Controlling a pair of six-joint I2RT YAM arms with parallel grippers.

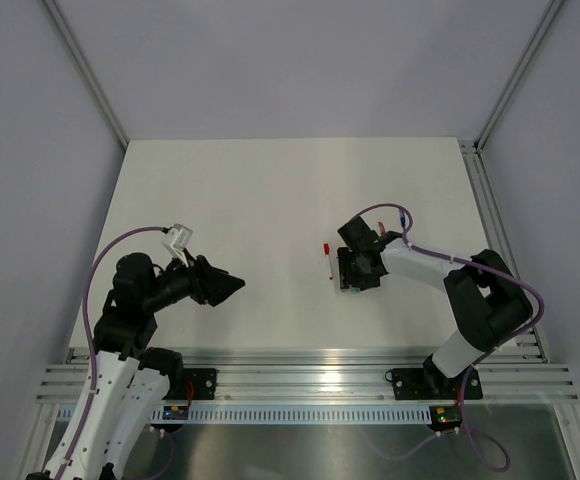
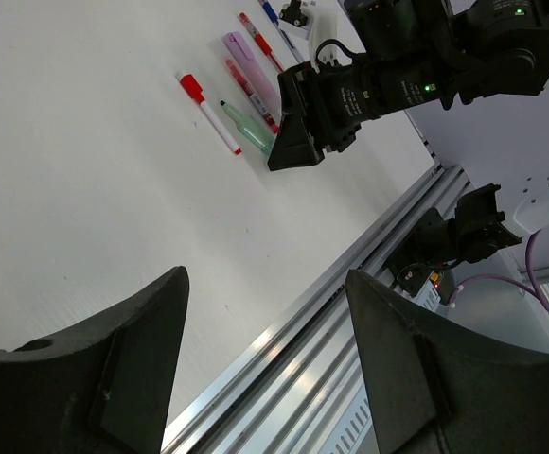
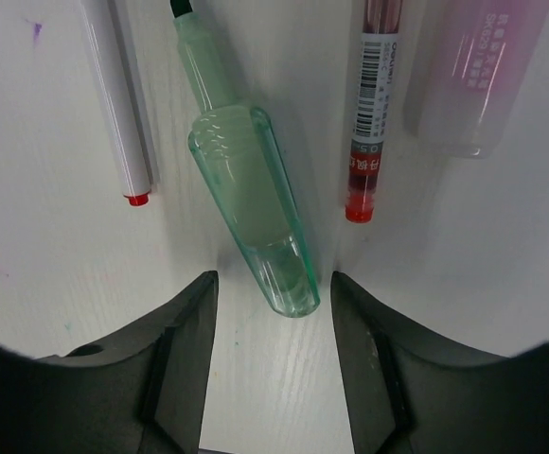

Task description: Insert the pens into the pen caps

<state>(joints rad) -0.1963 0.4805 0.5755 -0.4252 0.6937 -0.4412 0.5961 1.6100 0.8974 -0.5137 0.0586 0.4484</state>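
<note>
**Right jaws:** they are standing open just above the worktop (image 3: 47, 284). The two dark fingers (image 3: 175, 369) are straddling the thick end of the pale green pen (image 3: 251, 203). A gap is showing between pen and finger on each side, the narrower one on the right of the wrist view. Nothing is being gripped.

**Pale green pen:** it is lying flat on the worktop, slightly slanted. Its dark tip is pointing away from the jaws, and its translucent thick end is sitting between the fingertips.

**Neighbouring pens:**
- A white pen (image 3: 118, 104) is lying near the green one but apart from it, on the left of the right wrist view. The left wrist view is showing a red cap (image 2: 191, 87) seated on its far end.
- On the other side, a red pen (image 3: 374, 104) carrying a printed label is lying just beside the green pen.
- A pink pen (image 3: 473, 71) is lying just beyond the labelled red pen.
- Further along the row, a second red pen (image 2: 260, 40) and a blue pen (image 2: 273, 14) are showing, the blue one partly hidden behind the right arm (image 2: 416, 66).

**Left jaws:** they are standing open, with the fingers (image 2: 114, 378) spread wide and nothing between them. They are hovering over bare worktop, well apart from the pens, and are facing the right arm. In the top view they are sitting over the left part of the worktop, while the pens are lying right of centre.
</note>
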